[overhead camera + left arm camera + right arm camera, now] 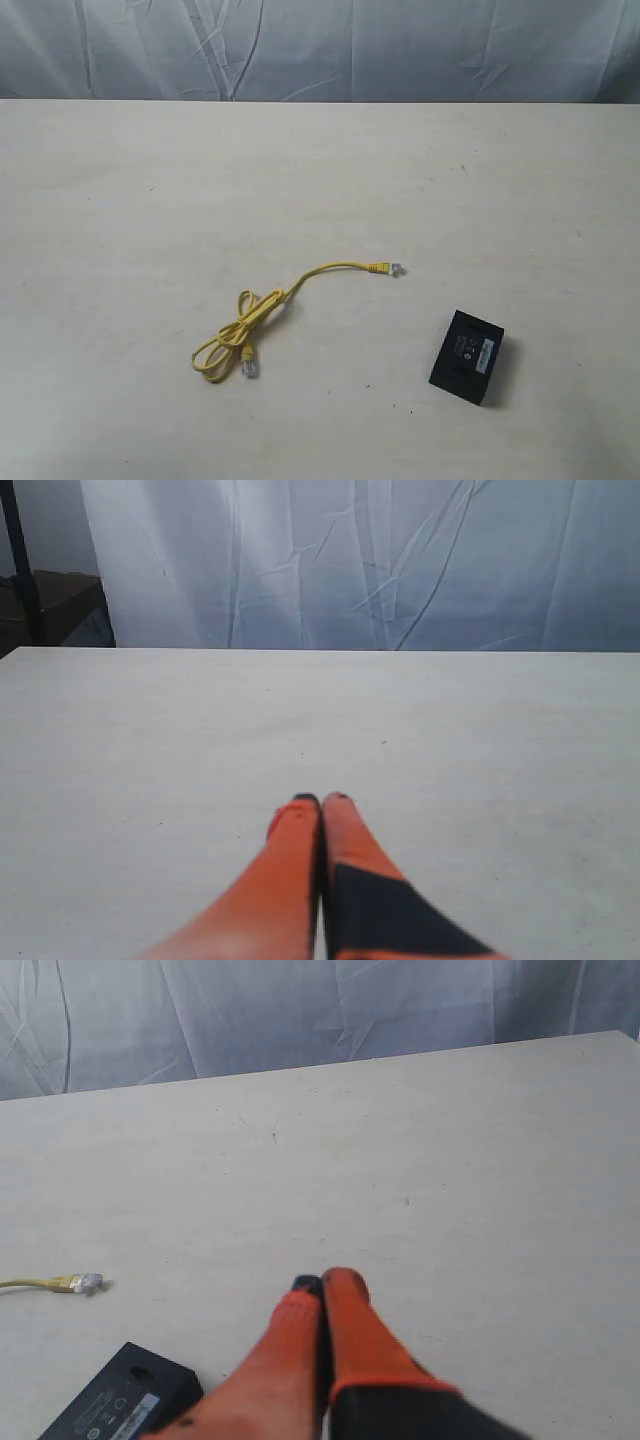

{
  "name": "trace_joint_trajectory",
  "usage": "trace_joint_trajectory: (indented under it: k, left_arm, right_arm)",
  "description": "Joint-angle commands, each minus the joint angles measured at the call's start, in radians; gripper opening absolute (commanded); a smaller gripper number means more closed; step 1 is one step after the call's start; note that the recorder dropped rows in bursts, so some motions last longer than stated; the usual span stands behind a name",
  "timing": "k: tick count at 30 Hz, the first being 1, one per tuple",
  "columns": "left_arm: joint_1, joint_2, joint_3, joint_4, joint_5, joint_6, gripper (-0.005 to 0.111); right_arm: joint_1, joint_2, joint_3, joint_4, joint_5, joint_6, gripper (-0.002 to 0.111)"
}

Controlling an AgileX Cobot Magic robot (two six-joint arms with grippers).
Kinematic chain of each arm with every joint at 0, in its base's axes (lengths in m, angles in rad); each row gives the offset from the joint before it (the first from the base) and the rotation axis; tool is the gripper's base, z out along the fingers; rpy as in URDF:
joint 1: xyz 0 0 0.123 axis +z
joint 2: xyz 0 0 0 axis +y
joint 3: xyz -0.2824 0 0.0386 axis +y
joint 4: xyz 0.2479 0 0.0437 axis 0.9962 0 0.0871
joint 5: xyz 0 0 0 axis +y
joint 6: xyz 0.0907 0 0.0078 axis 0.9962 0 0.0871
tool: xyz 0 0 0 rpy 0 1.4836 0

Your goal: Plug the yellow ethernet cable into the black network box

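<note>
The yellow ethernet cable lies partly looped on the pale table, one clear plug pointing toward the right, the other plug near the loop. That first plug also shows in the right wrist view. The black network box with its white label strip lies flat right of the cable; its corner appears beside my right gripper, which is shut and empty. My left gripper is shut too, over bare table, with neither cable nor box in its view. No arm shows in the exterior view.
A pale table top carries everything. A wrinkled grey-white cloth backdrop hangs behind its far edge. A dark stand or shelf shows beyond the table's corner in the left wrist view.
</note>
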Motion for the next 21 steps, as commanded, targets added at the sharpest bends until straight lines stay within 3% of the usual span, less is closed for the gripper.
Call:
trace_joint_trajectory:
  k: [1,13,21]
  left_arm:
    - [0.005,-0.005,0.005,0.000,-0.005,0.000,0.000]
    - [0.005,-0.005,0.005,0.042,-0.028,0.000,0.000]
    - [0.005,-0.005,0.005,0.043,-0.541,0.000,0.000]
  right_arm:
    - [0.002,-0.007,0.003,-0.001,-0.011,0.000,-0.001]
    - [0.002,-0.007,0.003,0.009,-0.008,0.000,-0.001]
    - [0.002,-0.007,0.003,0.009,-0.008,0.000,-0.001]
